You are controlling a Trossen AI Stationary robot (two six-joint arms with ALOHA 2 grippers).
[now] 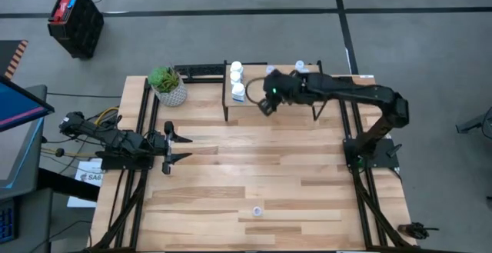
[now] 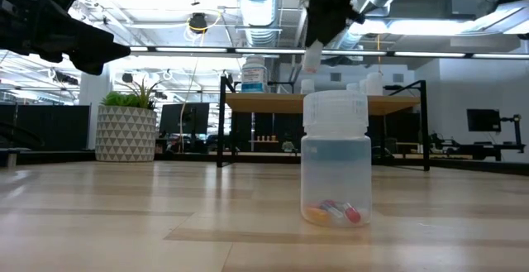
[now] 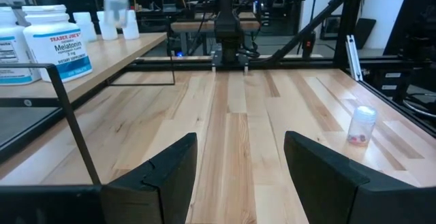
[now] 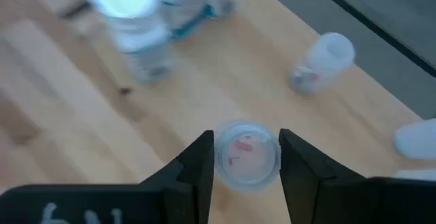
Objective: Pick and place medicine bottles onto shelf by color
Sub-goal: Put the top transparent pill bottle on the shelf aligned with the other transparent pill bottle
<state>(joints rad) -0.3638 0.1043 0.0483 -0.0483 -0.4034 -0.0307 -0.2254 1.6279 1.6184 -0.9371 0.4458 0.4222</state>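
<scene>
We hold one clear bottle (image 4: pixel 246 154) in our right claw (image 4: pixel 246 157) above the shelf (image 1: pixel 288 101), where white bottles (image 1: pixel 237 80) already stand; one bottle (image 1: pixel 257 211) waits on the desk (image 1: pixel 231 168); left claw (image 1: pixel 171 148) rests open.

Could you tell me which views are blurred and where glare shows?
Right wrist view: the white bottles on the shelf are blurred; the held clear bottle between the jaws is sharper. Low view: ceiling lights glare; the near bottle looms large. High view: evenly lit.
</scene>
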